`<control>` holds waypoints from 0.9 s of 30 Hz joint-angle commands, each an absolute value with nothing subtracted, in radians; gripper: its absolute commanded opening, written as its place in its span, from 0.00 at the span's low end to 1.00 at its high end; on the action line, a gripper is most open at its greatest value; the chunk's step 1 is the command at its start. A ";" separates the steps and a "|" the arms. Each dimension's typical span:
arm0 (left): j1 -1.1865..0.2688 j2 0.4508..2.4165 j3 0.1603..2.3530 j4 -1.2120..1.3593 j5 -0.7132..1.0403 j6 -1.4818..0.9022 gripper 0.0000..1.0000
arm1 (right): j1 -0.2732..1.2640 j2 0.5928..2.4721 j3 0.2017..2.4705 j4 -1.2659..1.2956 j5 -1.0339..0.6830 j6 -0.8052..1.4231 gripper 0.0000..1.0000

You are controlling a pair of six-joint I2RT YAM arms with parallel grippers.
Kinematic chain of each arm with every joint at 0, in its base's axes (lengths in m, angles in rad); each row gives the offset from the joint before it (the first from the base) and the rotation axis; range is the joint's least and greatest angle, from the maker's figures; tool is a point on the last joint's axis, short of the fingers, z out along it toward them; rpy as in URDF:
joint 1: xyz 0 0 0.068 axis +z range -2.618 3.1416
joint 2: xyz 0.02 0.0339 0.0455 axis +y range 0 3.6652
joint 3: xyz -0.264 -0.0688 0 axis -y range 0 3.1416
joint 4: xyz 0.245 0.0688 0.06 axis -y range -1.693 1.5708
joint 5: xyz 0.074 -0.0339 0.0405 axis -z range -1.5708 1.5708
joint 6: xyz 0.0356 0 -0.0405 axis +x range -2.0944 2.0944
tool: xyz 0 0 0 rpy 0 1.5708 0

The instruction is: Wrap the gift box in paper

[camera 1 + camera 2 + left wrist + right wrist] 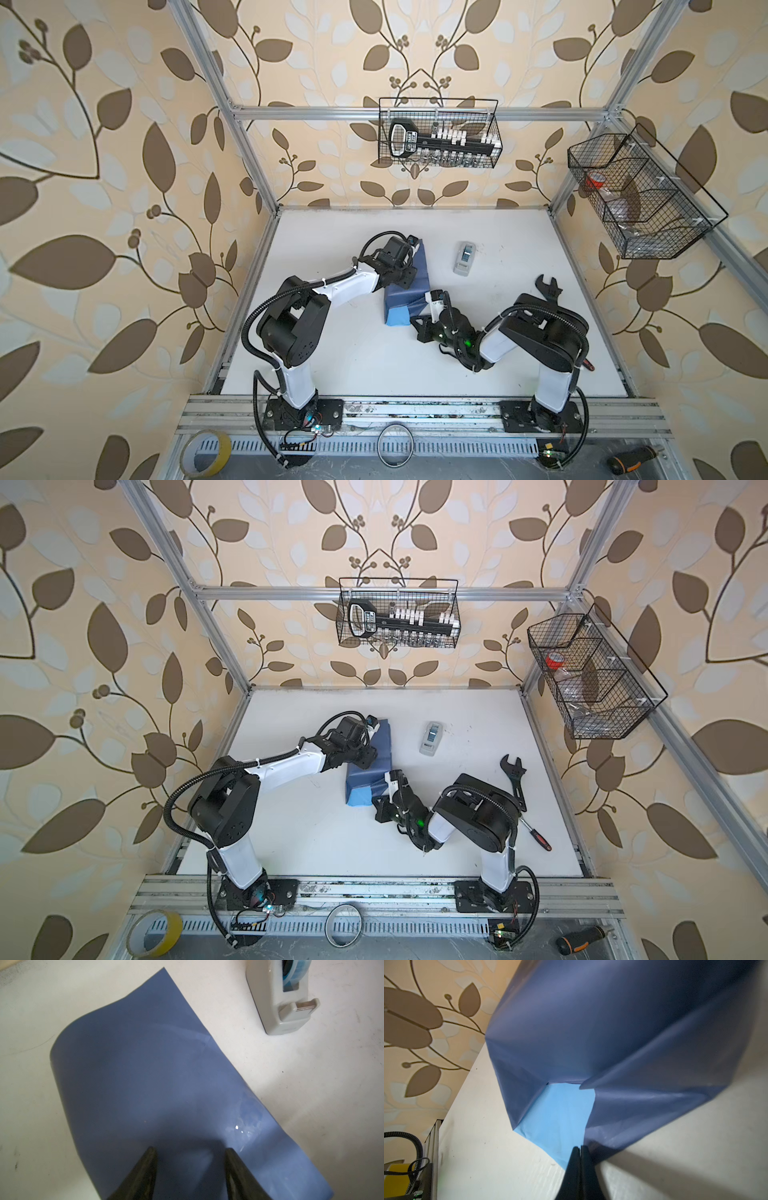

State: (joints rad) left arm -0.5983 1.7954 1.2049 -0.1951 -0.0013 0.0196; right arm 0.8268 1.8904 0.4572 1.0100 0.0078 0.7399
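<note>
No legible text or labels anywhere.

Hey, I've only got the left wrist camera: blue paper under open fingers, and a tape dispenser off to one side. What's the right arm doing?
Observer: The right gripper is shut and seems to pinch a flap of the paper at the end nearest the arm bases.
Operator: Does the paper's lighter side show anywhere?
Observer: Yes, its light-blue side shows at that near end, in both top views.
Operator: Can you see the gift box?
Observer: No. No view shows it, only the folded paper.
</note>
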 commanded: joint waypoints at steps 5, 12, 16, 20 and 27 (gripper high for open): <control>-0.596 1.870 1.177 -0.344 0.030 0.008 0.53 | 0.746 1.914 0.463 0.900 -0.074 0.759 0.04; -0.597 1.874 1.178 -0.343 0.031 0.008 0.53 | 0.700 1.923 0.489 0.870 -0.072 0.775 0.04; -0.596 1.870 1.175 -0.343 0.031 0.008 0.53 | 0.677 1.925 0.492 0.862 -0.051 0.788 0.04; -0.597 1.870 1.175 -0.341 0.035 0.006 0.53 | 0.656 1.919 0.494 0.852 -0.037 0.796 0.04; -0.595 1.872 1.187 -0.345 0.037 0.002 0.54 | 0.626 1.861 0.491 0.841 -0.059 0.789 0.05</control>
